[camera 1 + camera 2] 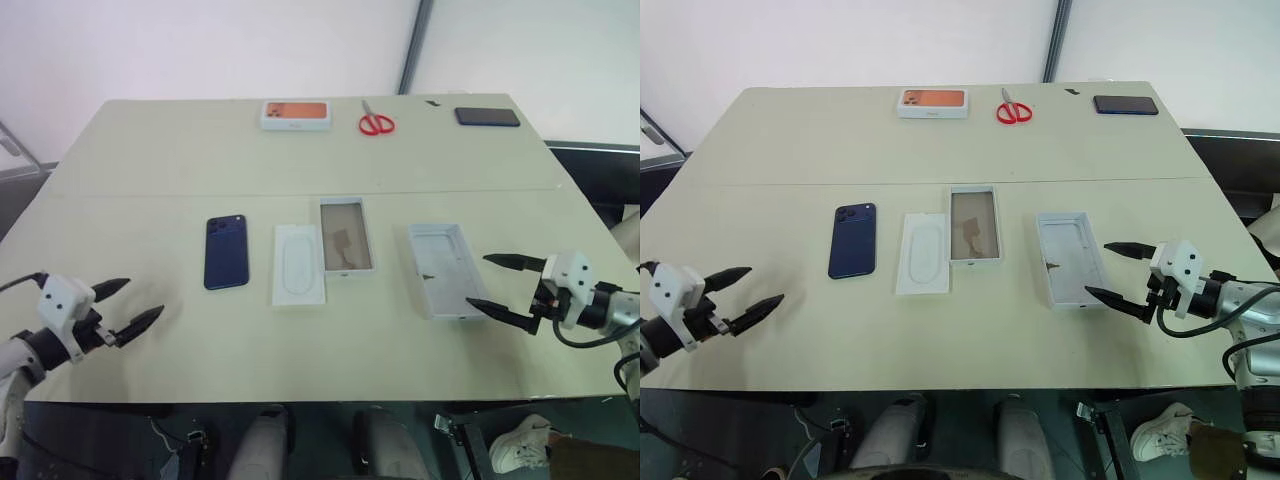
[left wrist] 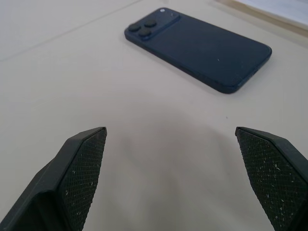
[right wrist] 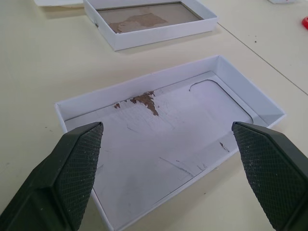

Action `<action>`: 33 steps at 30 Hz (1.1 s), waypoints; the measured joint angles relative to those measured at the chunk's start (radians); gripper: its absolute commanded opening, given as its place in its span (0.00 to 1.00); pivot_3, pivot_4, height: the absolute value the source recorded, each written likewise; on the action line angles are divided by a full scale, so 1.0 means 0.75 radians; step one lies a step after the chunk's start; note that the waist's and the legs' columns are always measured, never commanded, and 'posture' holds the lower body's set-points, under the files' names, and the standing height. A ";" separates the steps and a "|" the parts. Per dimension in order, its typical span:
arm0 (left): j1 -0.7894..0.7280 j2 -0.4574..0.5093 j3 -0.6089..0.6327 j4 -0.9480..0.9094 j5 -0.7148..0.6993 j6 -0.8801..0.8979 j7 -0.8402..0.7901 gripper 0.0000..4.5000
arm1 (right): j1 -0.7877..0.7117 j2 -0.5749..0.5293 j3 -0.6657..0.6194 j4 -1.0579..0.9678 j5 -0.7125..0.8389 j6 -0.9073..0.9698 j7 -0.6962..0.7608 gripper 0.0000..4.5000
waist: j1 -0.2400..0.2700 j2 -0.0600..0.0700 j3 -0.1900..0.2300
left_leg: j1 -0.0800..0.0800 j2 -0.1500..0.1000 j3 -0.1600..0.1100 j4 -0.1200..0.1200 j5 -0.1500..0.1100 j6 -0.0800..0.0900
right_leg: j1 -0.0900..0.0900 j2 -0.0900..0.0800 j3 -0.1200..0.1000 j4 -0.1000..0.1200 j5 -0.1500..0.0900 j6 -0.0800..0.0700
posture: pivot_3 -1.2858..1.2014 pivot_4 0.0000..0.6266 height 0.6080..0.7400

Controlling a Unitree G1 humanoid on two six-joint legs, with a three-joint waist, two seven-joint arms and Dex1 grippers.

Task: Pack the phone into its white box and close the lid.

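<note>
The dark navy phone (image 1: 226, 251) lies face down on the table, left of centre, camera cluster at its far end; it is also in the left wrist view (image 2: 199, 48). The shallow white box (image 1: 346, 236), tan inside, sits at the centre. To its right the deeper lid (image 1: 446, 270) lies open side up, with scuffed white inside (image 3: 163, 139). My left gripper (image 1: 143, 299) hovers open near the front left, short of the phone. Just right of the lid's near end, my right gripper (image 1: 479, 281) is open and points at it. Both hold nothing.
A flat white insert (image 1: 299, 264) with an oval recess lies between phone and box. Along the far edge are a white box picturing an orange phone (image 1: 296, 115), red scissors (image 1: 376, 122) and a black phone (image 1: 487, 117). A person's shoe (image 1: 520, 445) shows below the table's front right.
</note>
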 measured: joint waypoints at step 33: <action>-0.156 0.004 -0.034 -0.201 -0.091 0.335 0.076 1.00 | -0.184 0.014 0.124 -0.013 -0.055 0.078 0.009 0.99 | -0.002 0.000 0.000 | 0.000 0.000 0.001 0.000 0.000 0.000 | 0.000 0.001 0.000 0.000 0.002 0.004 | 0.52 0.24 1.00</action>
